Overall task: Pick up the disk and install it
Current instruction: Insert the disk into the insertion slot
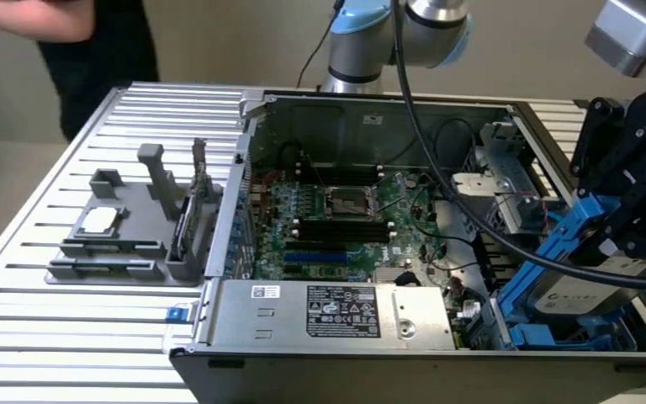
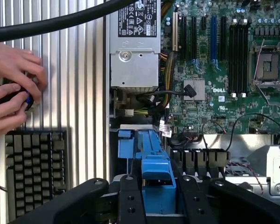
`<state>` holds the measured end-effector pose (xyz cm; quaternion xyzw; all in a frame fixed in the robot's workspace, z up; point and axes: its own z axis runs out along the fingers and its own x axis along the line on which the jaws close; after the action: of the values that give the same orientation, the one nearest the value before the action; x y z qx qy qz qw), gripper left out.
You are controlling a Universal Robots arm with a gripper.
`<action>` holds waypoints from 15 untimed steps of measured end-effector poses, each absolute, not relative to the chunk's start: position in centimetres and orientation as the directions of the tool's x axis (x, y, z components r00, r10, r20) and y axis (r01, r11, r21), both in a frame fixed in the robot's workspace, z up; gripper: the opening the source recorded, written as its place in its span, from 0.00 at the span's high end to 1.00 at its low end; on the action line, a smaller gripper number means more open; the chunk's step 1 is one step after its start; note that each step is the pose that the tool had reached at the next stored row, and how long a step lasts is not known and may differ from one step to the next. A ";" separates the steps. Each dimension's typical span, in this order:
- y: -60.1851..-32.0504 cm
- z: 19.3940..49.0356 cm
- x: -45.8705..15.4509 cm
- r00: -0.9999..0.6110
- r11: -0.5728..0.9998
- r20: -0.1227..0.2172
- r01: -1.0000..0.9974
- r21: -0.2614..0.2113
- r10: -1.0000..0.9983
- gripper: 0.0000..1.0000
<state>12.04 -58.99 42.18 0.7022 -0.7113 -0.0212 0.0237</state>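
The disk [image 1: 575,290], a silver-grey drive in a blue plastic carrier, hangs tilted over the blue drive bay [image 1: 548,332] in the front corner of the open computer case, on the exterior view's right. My gripper [image 1: 615,240] is shut on its upper end. In the wrist view the blue carrier of the disk [image 2: 156,170] sits between my black fingers [image 2: 130,198], and the gripper [image 2: 158,203] points down toward the blue bay rails [image 2: 128,140]. The disk's lower end is hidden behind the bay's plastic.
The case holds a green motherboard [image 1: 335,219] and a grey power-supply box [image 1: 335,311]. A black cable [image 1: 436,160] runs from the arm across the case. A grey fixture [image 1: 132,227] stands on the ribbed table. A person's hands [image 2: 11,91] rest beside a keyboard [image 2: 35,168].
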 end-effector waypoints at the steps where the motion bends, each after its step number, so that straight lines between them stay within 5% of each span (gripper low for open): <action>1: -59.0 42.1 12.0 -0.014 0.014 0.003 -0.998 0.063 -1.000 0.67; 15: -59.0 40.5 11.5 -0.016 0.015 -0.006 -0.999 0.034 -1.000 0.67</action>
<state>11.52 -58.97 40.53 0.7015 -0.7125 -0.0141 0.0098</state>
